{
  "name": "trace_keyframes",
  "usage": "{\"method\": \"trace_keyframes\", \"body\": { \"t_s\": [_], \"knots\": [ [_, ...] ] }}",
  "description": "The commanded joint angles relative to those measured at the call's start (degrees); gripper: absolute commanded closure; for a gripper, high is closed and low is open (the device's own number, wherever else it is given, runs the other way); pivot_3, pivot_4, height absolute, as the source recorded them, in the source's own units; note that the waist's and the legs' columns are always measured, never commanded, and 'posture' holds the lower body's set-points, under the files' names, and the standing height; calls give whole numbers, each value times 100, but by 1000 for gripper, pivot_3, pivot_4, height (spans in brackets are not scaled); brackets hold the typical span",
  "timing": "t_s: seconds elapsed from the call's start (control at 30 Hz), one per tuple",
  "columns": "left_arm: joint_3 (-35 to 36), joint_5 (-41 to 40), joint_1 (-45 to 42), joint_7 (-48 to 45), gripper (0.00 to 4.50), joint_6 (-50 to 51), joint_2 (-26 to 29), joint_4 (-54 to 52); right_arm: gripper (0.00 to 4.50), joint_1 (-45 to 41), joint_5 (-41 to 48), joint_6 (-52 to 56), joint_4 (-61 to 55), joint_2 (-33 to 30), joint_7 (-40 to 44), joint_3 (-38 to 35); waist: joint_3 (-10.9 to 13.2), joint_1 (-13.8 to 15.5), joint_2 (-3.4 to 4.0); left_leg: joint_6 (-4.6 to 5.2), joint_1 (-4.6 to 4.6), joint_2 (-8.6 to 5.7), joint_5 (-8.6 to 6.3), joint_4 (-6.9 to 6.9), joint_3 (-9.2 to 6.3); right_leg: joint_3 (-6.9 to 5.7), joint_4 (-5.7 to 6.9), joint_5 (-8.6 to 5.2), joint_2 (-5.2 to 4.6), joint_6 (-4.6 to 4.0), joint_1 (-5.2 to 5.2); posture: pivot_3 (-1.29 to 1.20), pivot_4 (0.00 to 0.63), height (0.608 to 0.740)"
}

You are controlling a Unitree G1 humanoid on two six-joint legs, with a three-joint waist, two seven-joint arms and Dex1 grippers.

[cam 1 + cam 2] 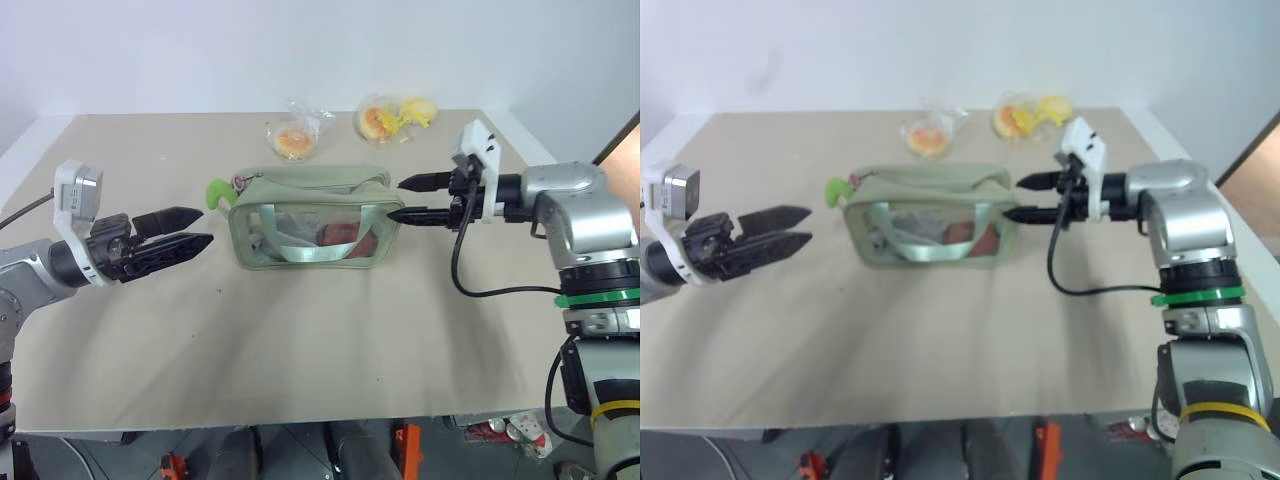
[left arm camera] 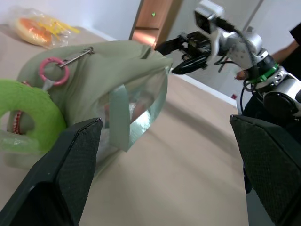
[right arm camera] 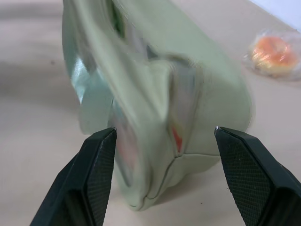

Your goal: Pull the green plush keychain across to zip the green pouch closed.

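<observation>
While green plush keychain [image 1: 217, 192] sits at green pouch [image 1: 308, 218] left end, untouched: zip undone; left gripper [image 1: 183, 230] & right gripper [image 1: 413, 198] spread, empty.

No readable text, label or brand anywhere; packet prints possibly too blurred to tell.

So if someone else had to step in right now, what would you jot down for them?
Left gripper: jaws open, holding nothing, just short of the green plush keychain.
Right gripper: jaws open, at the opposite end of the green pouch, nothing gripped.
Pouch stands mid-table, keychain at its left end.
Done: both arms in position.
Left: steady the pouch, grip the keychain, pull it across.
</observation>
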Motion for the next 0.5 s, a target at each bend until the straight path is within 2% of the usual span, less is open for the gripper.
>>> {"method": "trace_keyframes", "body": {
  "t_s": [0.03,0.1,0.2,0.43,0.5],
  "knots": [
    [107,-25,-166,6,0,-45,79,-143,1057,-41,-118,-198,63,3,-55,-30,1,2,1,0,0,0,0,0,0,1,0,0,0,0,0,0,150,740],
    [155,-68,-188,31,0,-27,70,-140,1057,-20,-161,-296,93,25,-25,-2,1,2,0,0,0,-1,0,0,1,2,0,1,0,1,0,0,150,740],
    [257,-119,-215,131,0,-17,34,-78,1859,-47,-199,-353,184,68,-63,-22,1,0,0,0,0,0,0,0,0,2,0,1,0,2,0,0,150,740],
    [641,-349,-254,552,0,39,-123,367,4274,-231,-116,-442,309,77,15,-125,1,0,0,0,1,0,0,0,0,2,0,2,0,4,1,0,150,740],
    [722,-252,-316,775,0,-56,-192,667,4435,-279,-115,-474,352,59,51,-132,1,2,0,0,1,0,0,0,-1,1,0,3,1,4,0,0,150,740]
  ]
}}
